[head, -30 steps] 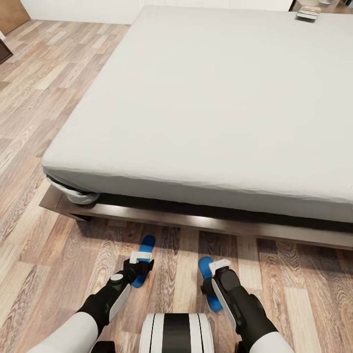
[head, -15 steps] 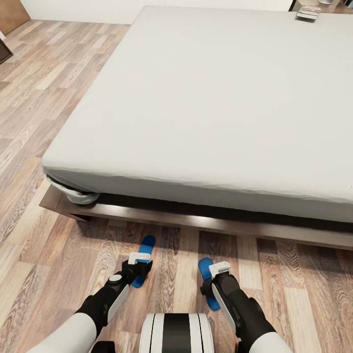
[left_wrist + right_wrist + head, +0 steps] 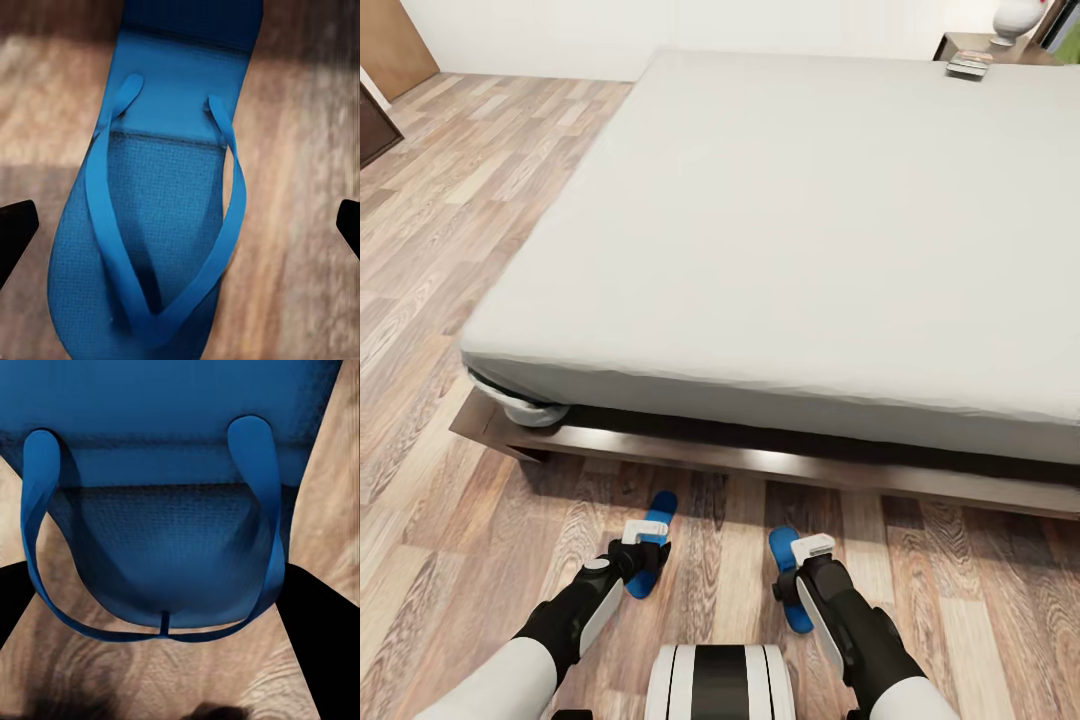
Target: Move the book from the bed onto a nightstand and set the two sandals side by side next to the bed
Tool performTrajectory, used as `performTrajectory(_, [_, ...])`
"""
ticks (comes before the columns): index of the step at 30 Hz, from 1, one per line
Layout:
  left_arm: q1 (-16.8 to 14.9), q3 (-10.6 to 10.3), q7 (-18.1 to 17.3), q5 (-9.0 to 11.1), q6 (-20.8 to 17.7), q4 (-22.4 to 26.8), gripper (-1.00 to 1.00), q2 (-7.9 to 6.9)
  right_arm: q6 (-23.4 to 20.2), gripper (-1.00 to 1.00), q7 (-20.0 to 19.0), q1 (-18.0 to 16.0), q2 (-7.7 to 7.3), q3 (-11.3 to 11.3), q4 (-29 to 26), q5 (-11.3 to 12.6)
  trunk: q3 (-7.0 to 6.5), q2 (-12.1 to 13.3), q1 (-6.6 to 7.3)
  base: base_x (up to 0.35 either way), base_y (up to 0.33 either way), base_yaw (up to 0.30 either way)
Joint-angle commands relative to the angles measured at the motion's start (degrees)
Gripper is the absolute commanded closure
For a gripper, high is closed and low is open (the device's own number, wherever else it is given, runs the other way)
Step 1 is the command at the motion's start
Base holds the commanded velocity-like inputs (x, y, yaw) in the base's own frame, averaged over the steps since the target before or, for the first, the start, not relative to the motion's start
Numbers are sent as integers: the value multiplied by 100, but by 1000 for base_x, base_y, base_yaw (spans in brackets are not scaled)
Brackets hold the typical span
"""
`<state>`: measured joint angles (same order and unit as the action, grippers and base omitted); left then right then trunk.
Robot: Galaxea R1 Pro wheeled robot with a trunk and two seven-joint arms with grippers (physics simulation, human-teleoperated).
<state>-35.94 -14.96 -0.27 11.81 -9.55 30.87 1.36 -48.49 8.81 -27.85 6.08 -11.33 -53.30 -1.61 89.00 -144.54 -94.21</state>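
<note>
A: What differs from a second ago?

B: Your head camera has tipped up, so the whole scene sits lower in the picture. More of the far wall shows, and a nightstand (image 3: 988, 45) with a white vase (image 3: 1017, 17) has come into sight past the far right corner of the bed (image 3: 800, 230). Both arms hold much the same pose; the left sandal has not shifted on the floor (image 3: 450, 260), but the right one has moved a little toward the bed.

A: Count, near to far.

B: Two grippers, both low over the floor by the near edge of the bed. Left gripper (image 3: 643, 541) hangs above the left sandal (image 3: 651, 556); in your left wrist view its dark fingers (image 3: 15, 229) stand wide apart either side of that sandal (image 3: 161, 225), released, not touching. Right gripper (image 3: 806, 562) is down on the right sandal (image 3: 788, 590); its fingers (image 3: 319, 645) flank the toe end (image 3: 161, 502), spread, and I cannot tell if they touch it. Two sandals, apart from each other. One bed. One book (image 3: 968, 67) at the far right corner of the mattress, just before the nightstand.
</note>
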Motion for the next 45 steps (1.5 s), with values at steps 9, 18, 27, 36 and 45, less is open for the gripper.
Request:
performTrajectory(9, [-1,-15,0,52,-46,7,-100,-2,-27,100,16,-18,7,255,117,9,-108,6,13,0,0,0])
performTrajectory(18, [-1,-15,-1,49,-49,7,-100,-3,622,100,23,-330,7,558,1039,17,-219,12,26,0,0,0])
performTrajectory(27, [-1,-15,0,49,-47,7,-100,-3,730,100,-31,-378,16,669,1121,113,-285,16,34,0,0,0])
performTrajectory(36, [-1,-15,0,49,-47,-2,-100,-4,753,100,-37,-379,16,693,1112,150,-285,16,34,0,0,0])
performTrajectory(45, [-1,-15,2,49,-45,-24,-100,1,754,100,-44,-379,16,693,1112,152,-418,24,50,0,0,0])
